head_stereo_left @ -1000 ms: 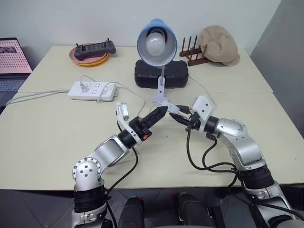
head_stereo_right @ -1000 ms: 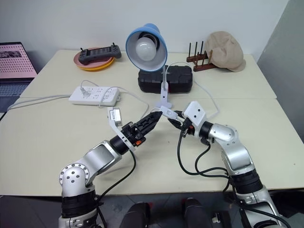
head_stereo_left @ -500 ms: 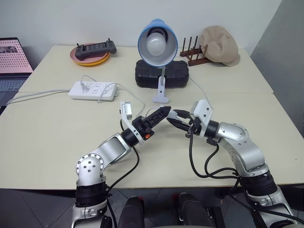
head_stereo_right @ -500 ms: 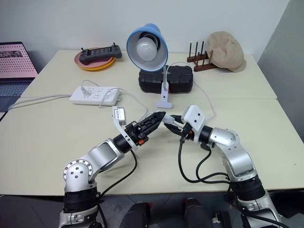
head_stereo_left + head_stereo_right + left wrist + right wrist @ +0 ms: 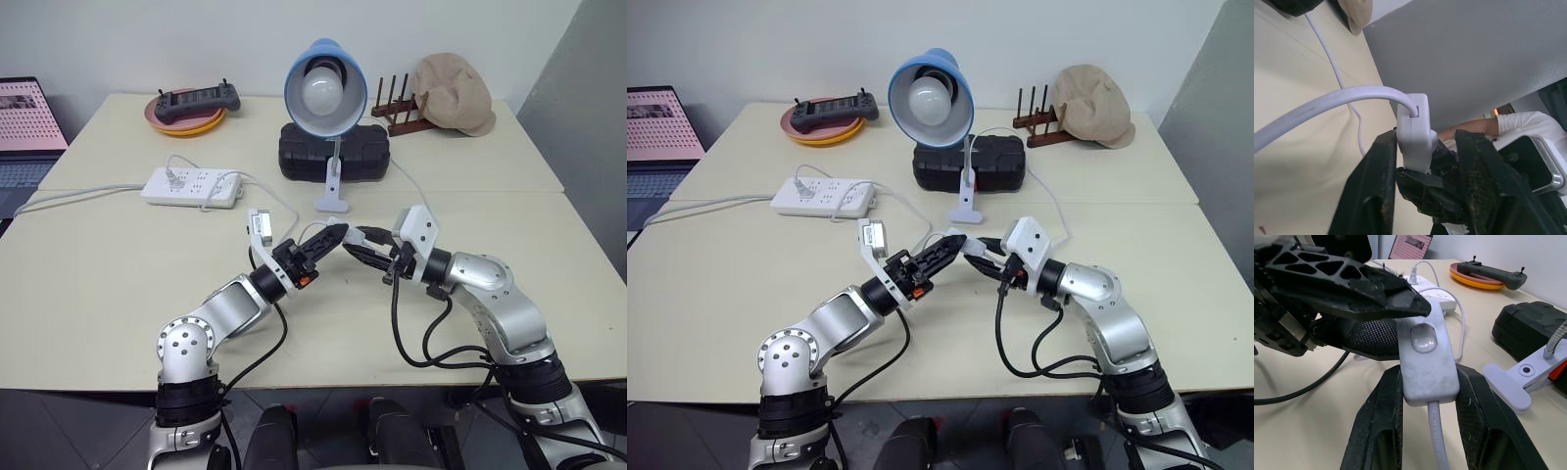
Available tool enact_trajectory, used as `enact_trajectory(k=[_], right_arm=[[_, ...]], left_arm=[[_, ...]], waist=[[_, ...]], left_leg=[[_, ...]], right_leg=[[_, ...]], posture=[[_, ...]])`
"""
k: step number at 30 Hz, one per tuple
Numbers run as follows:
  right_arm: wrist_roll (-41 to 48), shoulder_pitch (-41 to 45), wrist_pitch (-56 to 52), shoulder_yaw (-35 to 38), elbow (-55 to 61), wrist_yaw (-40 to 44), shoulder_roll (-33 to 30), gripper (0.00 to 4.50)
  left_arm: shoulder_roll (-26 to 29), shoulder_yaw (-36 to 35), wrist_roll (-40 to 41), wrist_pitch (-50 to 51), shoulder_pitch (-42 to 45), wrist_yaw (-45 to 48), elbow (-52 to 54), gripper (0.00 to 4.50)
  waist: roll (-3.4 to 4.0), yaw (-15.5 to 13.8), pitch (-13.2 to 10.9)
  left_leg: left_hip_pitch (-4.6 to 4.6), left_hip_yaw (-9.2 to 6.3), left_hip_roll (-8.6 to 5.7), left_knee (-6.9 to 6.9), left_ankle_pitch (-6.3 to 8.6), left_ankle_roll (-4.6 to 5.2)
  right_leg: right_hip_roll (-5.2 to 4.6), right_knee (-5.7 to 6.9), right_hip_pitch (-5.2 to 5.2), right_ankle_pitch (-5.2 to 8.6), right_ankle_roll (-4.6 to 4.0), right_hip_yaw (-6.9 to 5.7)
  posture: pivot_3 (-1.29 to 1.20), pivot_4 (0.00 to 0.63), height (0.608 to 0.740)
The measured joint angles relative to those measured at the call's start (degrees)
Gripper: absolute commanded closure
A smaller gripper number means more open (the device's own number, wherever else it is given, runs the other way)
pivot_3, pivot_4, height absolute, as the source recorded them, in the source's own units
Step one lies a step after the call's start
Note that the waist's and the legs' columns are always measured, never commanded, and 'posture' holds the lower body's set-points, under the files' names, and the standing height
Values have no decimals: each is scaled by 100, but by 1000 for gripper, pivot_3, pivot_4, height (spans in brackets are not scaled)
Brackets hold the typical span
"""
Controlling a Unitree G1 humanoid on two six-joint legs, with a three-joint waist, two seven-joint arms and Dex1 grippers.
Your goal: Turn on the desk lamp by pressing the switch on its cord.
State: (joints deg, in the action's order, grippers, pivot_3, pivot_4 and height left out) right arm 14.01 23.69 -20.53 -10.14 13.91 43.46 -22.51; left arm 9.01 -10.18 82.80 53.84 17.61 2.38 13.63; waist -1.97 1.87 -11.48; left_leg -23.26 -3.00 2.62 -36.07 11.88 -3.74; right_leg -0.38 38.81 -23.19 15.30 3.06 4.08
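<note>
My right gripper [image 5: 1422,396] clamps the small white oblong plastic switch [image 5: 1426,363] above the beige table [image 5: 98,284], steadying it | left gripper [image 5: 331,236] nearly closed, pinching its button end | blue-shaded desk lamp [image 5: 324,86] unlit

On the table [image 5: 98,294], the desk lamp [image 5: 324,88] stands at twelve o'clock, its base just before a case [image 5: 333,154], with a rack [image 5: 395,111] and a cap [image 5: 453,92] behind at one o'clock. A power strip [image 5: 191,186] lies at ten o'clock, a plate [image 5: 186,119] bearing a controller [image 5: 194,99] behind it at eleven, and a laptop [image 5: 27,122] off the table's edge at nine. At centre, before the lamp, the switch [image 5: 1426,357] sits between the right gripper [image 5: 1427,396] and the left gripper [image 5: 335,235], the cord [image 5: 1327,100] running from it.
</note>
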Motion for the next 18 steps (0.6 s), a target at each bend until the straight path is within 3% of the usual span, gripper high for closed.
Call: enact_trajectory(k=[3, 12, 14, 18], right_arm=[[46, 4, 1, 2, 2, -1, -5, 3398], [65, 4, 1, 1, 2, -2, -46, 3398], [64, 4, -1, 1, -7, -10, -57, 3398], [62, 8, 1, 0, -17, -7, -61, 3398]], left_arm=[[13, 2, -1, -25, -3, 3, -2, 4035], [41, 60, -27, -69, 6, 4, -1, 4042], [67, 96, -100, -80, 39, 30, 1, 3340], [87, 94, -94, -97, 31, 97, 10, 2552]], waist=[[0, -1, 0], [0, -1, 0], [0, -1, 0], [0, 1, 0]], left_leg=[[-1, 0, 0, 1, 0, 0], [-5, 0, 0, 3, 0, 0], [-6, 0, 0, 2, 0, 0], [-8, 0, 0, 5, 0, 0]], right_leg=[[0, -2, 0, 0, -1, 0], [0, -10, -1, 0, 0, -1], [0, -12, -2, 0, 0, 0], [0, -16, -3, 0, -1, -1]], posture=[[0, 150, 740], [0, 150, 740], [0, 150, 740], [0, 150, 740]])
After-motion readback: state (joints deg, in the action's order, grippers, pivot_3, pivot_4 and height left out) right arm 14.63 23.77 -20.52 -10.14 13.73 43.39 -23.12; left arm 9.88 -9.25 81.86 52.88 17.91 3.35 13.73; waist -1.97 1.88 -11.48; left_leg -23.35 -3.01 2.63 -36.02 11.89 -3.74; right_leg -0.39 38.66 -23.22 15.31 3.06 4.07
